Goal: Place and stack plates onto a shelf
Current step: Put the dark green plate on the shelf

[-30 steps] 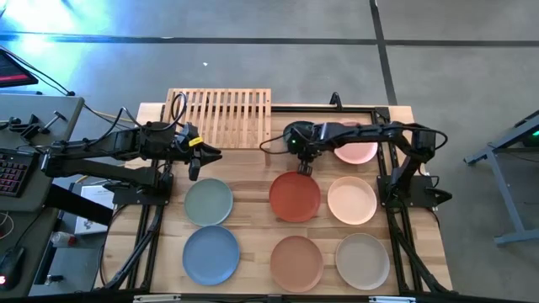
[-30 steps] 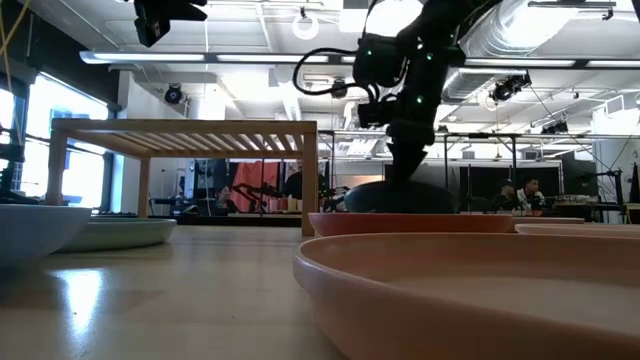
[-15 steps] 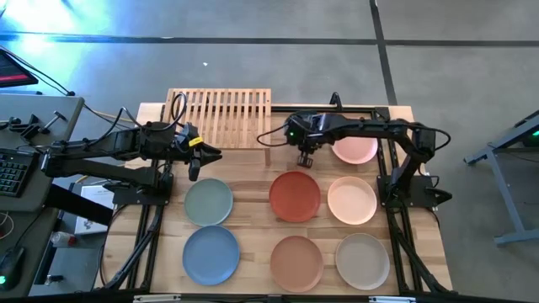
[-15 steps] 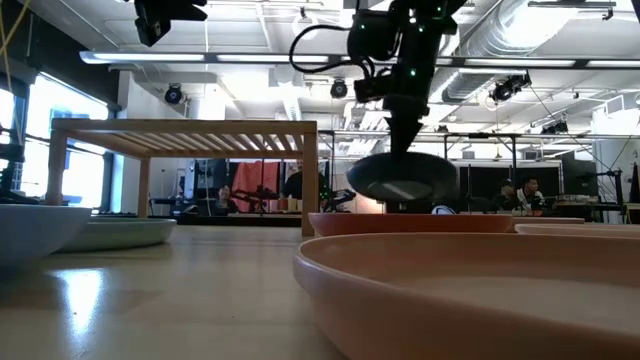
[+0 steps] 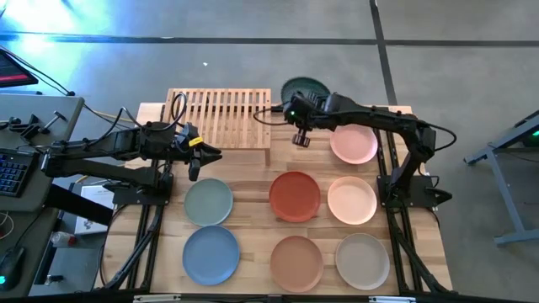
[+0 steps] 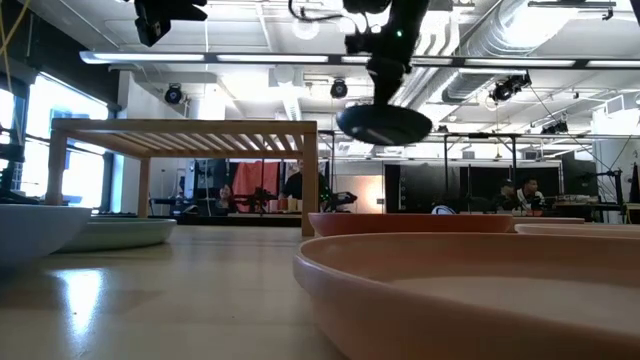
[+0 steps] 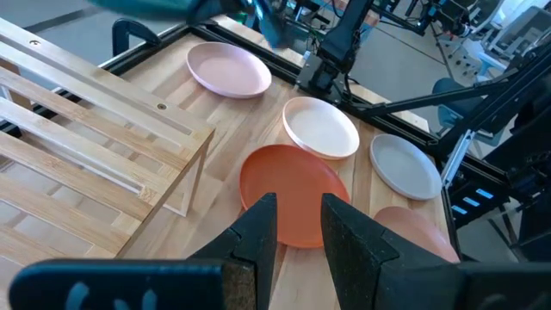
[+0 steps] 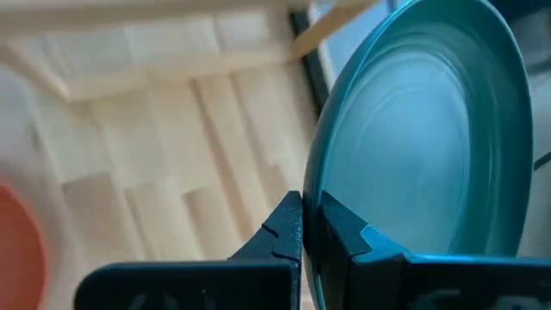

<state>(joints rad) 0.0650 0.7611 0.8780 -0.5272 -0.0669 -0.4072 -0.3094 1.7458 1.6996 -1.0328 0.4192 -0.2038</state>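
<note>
Jaws of the right gripper [image 8: 303, 226] are pinching the rim of the dark teal plate [image 5: 304, 88], holding it in the air beyond the far edge of the desk [image 5: 253, 181], just beside the far right corner of the shelf [image 5: 221, 116]. Seen from table height, the plate is hanging roughly level at about the height of the shelf top.

Jaws of the left gripper [image 7: 297, 226] are waiting over the desk on the shelf's other side, nearly closed with only a narrow gap and holding nothing.

Because the grip is only on one edge of the rim, the plate could be tipping or slipping as it swings across. It is also riding close to the shelf's height, so its free edge could be catching the wooden frame and getting knocked loose, well away from any surface to land on.

All the plates are round, matte and shallow-rimmed. To the right and in front of the right jaws, the pink plate [image 5: 354, 145], red plate [image 5: 295, 196] and peach plate [image 5: 352, 200] are lying flat on the desk. The shelf is pale wood with a slatted top on short legs.
</note>
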